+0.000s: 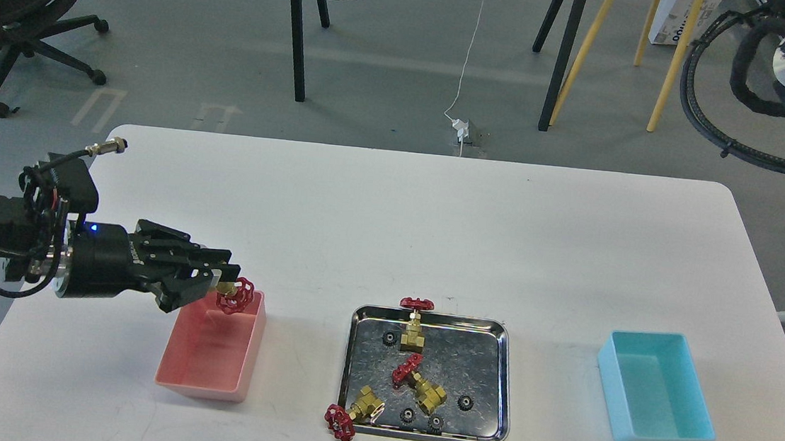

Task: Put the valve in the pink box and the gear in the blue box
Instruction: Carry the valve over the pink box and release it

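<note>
Above the pink box (210, 354), the left end effector (220, 283) pinches one valve (234, 296) not yet released; both that bin and the blue box (658, 389) look empty. Right of the pink box, the steel tray (363, 317) holds three valves and four gears I can count (right end effector out of view).

I find almost no legible text in my view. A white carton (676, 18) standing on the floor at the far right, behind the yellow legs (669, 67), carries dark printed characters along its lower edge, but they are cut off and too small to read with certainty. Pale markings (99, 108) on the grey floor beyond the table's far-left corner form bracket-like outlines and spell no word.
</note>
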